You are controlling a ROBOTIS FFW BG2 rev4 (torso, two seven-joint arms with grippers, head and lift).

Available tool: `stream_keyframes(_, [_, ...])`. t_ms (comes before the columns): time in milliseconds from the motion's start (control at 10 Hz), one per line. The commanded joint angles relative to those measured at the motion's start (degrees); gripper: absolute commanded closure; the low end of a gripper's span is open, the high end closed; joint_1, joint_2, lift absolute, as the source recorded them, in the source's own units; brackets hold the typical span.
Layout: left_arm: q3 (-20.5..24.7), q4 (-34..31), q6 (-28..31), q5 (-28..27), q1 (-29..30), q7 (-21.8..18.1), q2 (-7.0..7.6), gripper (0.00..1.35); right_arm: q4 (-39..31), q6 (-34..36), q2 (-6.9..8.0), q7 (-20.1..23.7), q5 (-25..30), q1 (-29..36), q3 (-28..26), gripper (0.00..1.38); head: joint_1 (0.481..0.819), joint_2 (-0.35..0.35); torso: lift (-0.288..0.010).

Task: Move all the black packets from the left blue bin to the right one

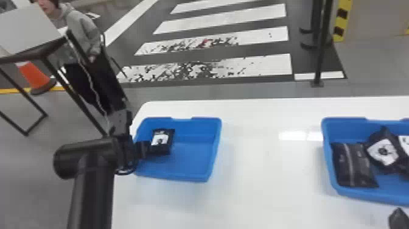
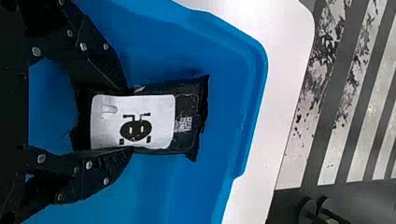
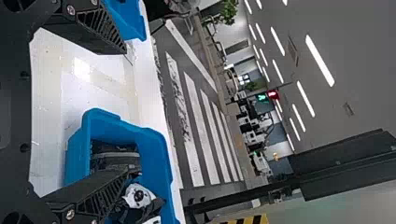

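In the head view my left gripper (image 1: 145, 149) reaches over the left wall of the left blue bin (image 1: 194, 161), at a black packet (image 1: 164, 149) with a white label. The left wrist view has the left gripper (image 2: 128, 119) closing on this black packet (image 2: 187, 102), one finger along each long side. A dark tip of my right gripper (image 1: 398, 218) shows below the right blue bin (image 1: 330, 152); in the right wrist view the right gripper (image 3: 126, 112) stands open with nothing held. The right bin holds several black packets (image 1: 354, 166), some with white labels.
Both bins stand on a white table (image 1: 261, 170), with a wide stretch of tabletop between them. Beyond the table's far edge are a striped floor (image 1: 225, 65) and a dark post (image 1: 321, 45). A dark-framed stand (image 1: 45, 54) is at the upper left.
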Motion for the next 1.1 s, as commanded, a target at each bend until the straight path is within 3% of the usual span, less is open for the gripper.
stream_keyframes(0, [-0.4, 0.8, -2.7, 1.3, 0.1, -0.7, 0.25, 0.91, 0.3, 0.2, -0.08, 0.1, -0.2, -0.1, 0.1, 0.12, 0.695, 0.350, -0.154])
stream_keyframes(100, [-1.2, 0.8, -4.8, 3.5, 1.4, -1.3, 0.43, 1.24, 0.4, 0.3, -0.08, 0.1, -0.3, -0.1, 0.0, 0.12, 0.695, 0.350, -0.154])
stream_keyframes(200, [-1.2, 0.6, -10.0, 8.4, 3.5, -1.8, 0.34, 1.21, 0.4, 0.6, -0.08, 0.2, -0.4, -0.1, 0.0, 0.12, 0.695, 0.350, -0.154])
stream_keyframes(300, [-1.3, -1.5, -11.4, 11.0, 5.2, -3.0, 0.16, 1.21, 0.4, 0.6, -0.08, 0.2, -0.5, -0.1, 0.0, 0.12, 0.695, 0.340, -0.154])
stream_keyframes(500, [-1.0, -18.9, -10.0, 16.8, 15.2, -3.6, -0.54, 1.21, 0.4, 0.9, -0.08, 0.6, -0.4, -0.5, 0.1, 0.12, 0.695, 0.307, -0.154])
stream_keyframes(700, [-0.8, -35.4, -9.9, 20.0, 23.3, -3.8, -2.12, 1.21, 0.5, 0.9, -0.08, 1.4, -0.4, -1.6, 0.1, 0.12, 0.695, 0.268, -0.154])
stream_keyframes(1000, [-6.2, -46.3, -11.7, 26.5, 27.0, -5.3, -3.00, 1.21, 3.1, 1.6, -0.16, 4.0, -1.1, -7.3, 0.9, 0.12, 0.695, 0.163, -0.154])
